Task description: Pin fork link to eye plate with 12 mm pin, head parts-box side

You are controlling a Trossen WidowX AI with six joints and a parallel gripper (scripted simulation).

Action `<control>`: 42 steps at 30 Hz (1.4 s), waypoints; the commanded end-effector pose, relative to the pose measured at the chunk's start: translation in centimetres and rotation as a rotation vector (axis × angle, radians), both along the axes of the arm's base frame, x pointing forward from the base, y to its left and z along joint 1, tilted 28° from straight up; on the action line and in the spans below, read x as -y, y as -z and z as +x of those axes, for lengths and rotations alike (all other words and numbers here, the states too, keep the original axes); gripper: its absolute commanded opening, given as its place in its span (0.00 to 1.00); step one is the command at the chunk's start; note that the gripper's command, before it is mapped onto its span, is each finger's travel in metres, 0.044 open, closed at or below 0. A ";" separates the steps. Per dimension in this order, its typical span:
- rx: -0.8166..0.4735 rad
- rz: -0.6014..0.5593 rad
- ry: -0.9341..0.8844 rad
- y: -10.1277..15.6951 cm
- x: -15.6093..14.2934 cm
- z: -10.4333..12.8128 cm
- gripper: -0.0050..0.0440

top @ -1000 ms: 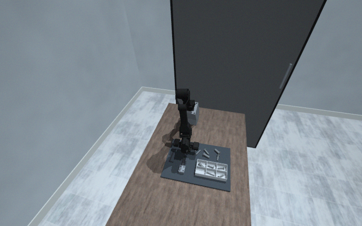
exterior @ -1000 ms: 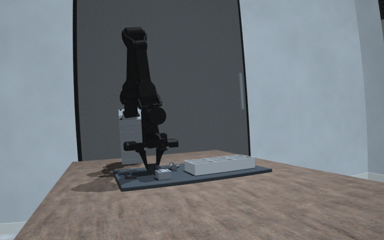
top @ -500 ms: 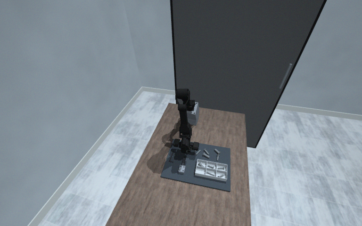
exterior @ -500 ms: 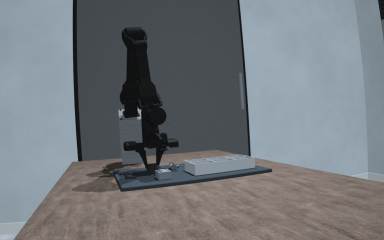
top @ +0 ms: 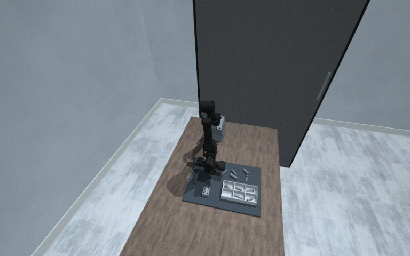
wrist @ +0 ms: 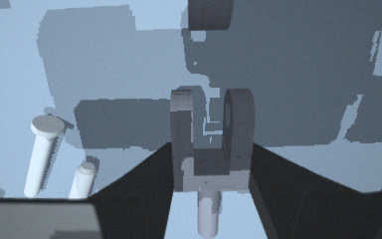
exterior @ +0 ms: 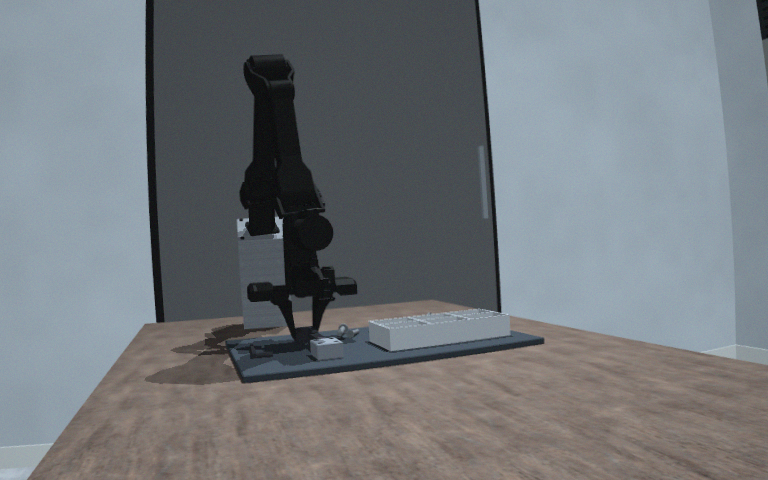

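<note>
In the wrist view my gripper (wrist: 208,149) (top: 207,174) (exterior: 304,333) is shut on the grey fork link (wrist: 211,166). Its fingers press on the outsides of the two cheeks. The cheeks point away from the camera and the stem points toward it. The gap between the cheeks holds nothing. The fork is low over the dark mat (top: 217,206) (exterior: 453,346). The light eye plate (top: 205,192) (exterior: 326,348) stands on the mat in front of the gripper, apart from the fork. Two light pins (wrist: 42,154) (wrist: 82,179) lie on the mat to the left of the fork in the wrist view.
A white parts box (top: 239,193) (exterior: 438,330) with several compartments stands on the mat's right half. Loose pins (top: 233,173) (top: 245,172) lie behind it. The gripper's shadow lies at the mat's left. A white block (exterior: 260,277) stands at the arm's base.
</note>
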State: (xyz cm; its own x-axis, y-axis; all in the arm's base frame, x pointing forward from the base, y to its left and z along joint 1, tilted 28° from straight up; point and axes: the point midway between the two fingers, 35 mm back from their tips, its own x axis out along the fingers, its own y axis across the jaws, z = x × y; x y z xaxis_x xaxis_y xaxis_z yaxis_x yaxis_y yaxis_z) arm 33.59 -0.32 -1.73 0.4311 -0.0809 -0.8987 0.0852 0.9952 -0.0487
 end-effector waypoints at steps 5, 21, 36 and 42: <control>0.034 0.005 -0.001 -0.6 -0.2 1.4 0.35; 0.034 0.005 -0.001 -0.8 -0.2 1.8 0.35; 0.034 0.005 -0.001 -0.8 -0.2 1.8 0.35; 0.034 0.005 -0.001 -0.8 -0.2 1.8 0.35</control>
State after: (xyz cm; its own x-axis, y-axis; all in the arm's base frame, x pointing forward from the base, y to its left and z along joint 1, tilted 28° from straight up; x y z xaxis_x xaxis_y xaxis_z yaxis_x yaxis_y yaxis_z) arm 33.65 -0.32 -1.67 0.4135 -0.0814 -0.9069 0.0851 0.9951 -0.0506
